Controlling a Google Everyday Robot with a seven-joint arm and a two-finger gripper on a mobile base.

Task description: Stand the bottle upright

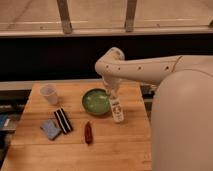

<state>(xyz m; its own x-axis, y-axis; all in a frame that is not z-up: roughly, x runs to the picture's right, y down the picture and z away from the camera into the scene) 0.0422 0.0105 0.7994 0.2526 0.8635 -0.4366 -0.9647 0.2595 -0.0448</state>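
Wooden table (115, 150) along a dark wall carries a green bowl (96, 101), and the white bottle (118, 111) is just right of that bowl, leaning steeply with its lower end on the wood. A white arm (142, 70) bends down over the bowl's right rim, bringing the gripper (112, 95) to the bottle's upper end, though I cannot tell whether it is clamped there. Left of the bowl stands a pale cup (49, 93), and nearer me lie a striped black packet (63, 120), a blue pad (50, 129) and a red-brown object (88, 133).
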